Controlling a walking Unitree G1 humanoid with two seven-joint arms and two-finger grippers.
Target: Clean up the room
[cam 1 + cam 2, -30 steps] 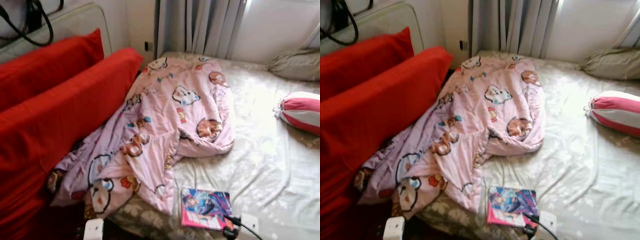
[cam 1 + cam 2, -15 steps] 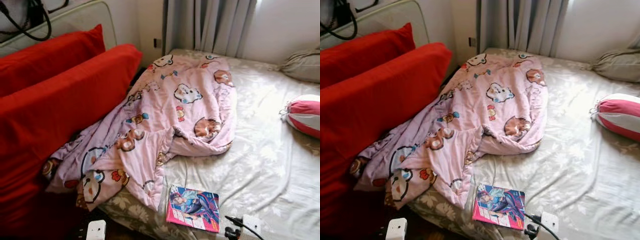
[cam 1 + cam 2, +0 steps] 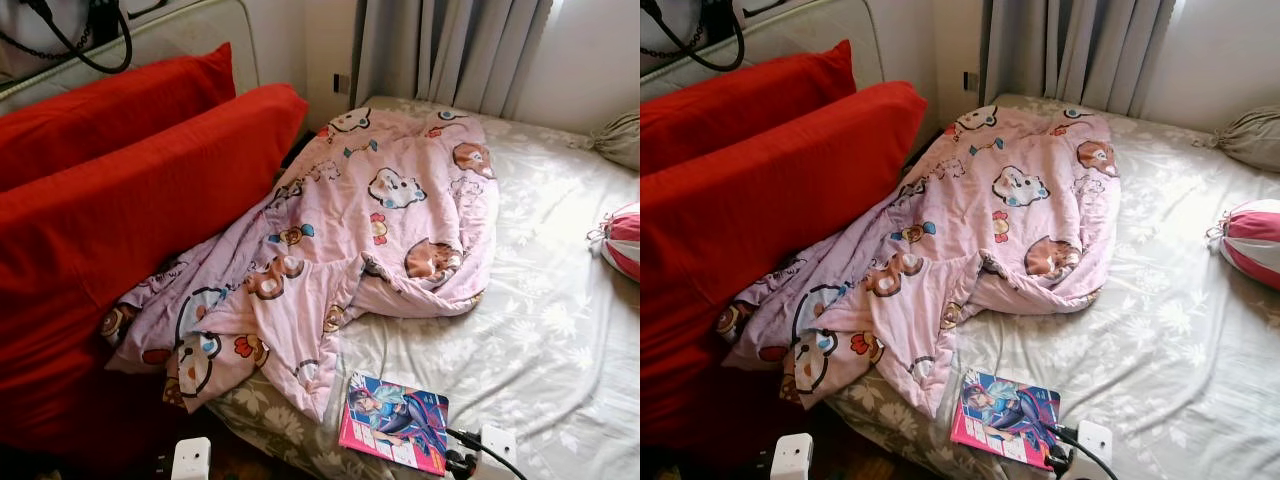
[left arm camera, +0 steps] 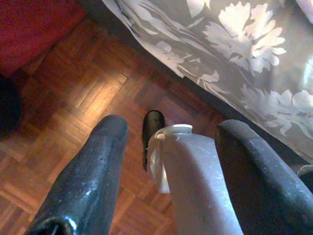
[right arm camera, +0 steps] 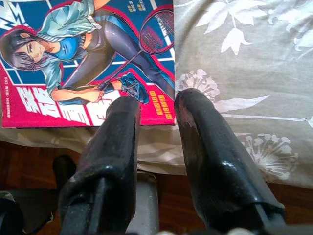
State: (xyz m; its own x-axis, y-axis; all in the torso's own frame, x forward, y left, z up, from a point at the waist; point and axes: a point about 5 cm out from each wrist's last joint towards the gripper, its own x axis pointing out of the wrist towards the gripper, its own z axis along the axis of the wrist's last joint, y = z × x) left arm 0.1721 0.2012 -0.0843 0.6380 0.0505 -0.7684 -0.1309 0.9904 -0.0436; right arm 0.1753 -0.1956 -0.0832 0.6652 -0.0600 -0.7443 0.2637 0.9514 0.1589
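Note:
A crumpled pink cartoon-print blanket (image 3: 350,240) lies across the left half of the bed, draped against the red cushions. A colourful comic book (image 3: 393,436) lies flat at the bed's near edge. My right gripper (image 5: 156,105) hangs just in front of the book's (image 5: 88,63) lower edge, its black fingers (image 5: 117,147) slightly open with nothing between them. My left gripper (image 4: 173,129) hangs low beside the bed over the wooden floor (image 4: 88,88), open and holding nothing.
The bed has a grey floral sheet (image 3: 540,340). Two big red cushions (image 3: 120,220) stand along its left side. A red-and-white striped pillow (image 3: 624,240) and a grey pillow (image 3: 622,138) lie at the right. Curtains (image 3: 450,50) hang behind.
The whole picture has shifted to the right, so the camera has turned left. The blanket, book and pillows lie where they were.

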